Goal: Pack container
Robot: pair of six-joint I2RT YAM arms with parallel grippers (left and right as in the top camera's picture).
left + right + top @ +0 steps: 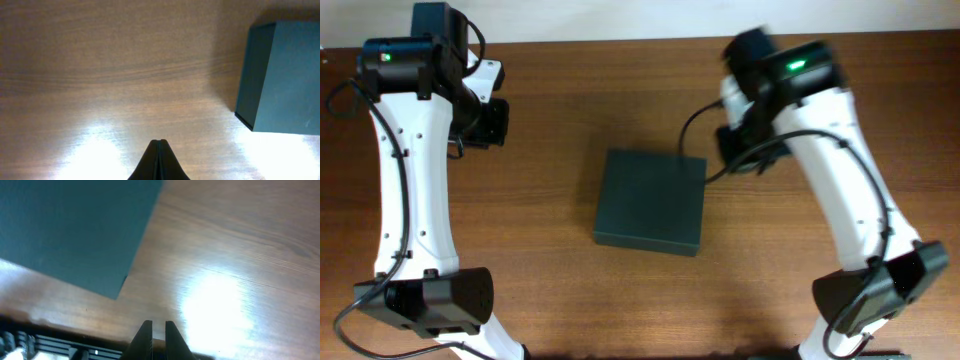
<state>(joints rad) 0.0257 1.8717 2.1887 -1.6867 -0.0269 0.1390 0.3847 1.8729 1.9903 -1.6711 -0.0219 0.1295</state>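
Container [650, 200], dark green, matte, rectangular, flat top, closed

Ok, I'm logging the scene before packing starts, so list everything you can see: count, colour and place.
container: one, dark green-black, lid closed, middle of the table between the two arms.
table: one, brown wood, under everything.
ribbed strip: one, black, lower-left edge of the right wrist view; cannot tell what it is.
left arm: one, white with black joints, left of the container.
right arm: one, white with black joints, right of the container.
left fingers: two, black, pressed together, over bare table, holding nothing.
right fingers: two, black, a narrow gap between them, over bare table beside the container's corner, holding nothing.
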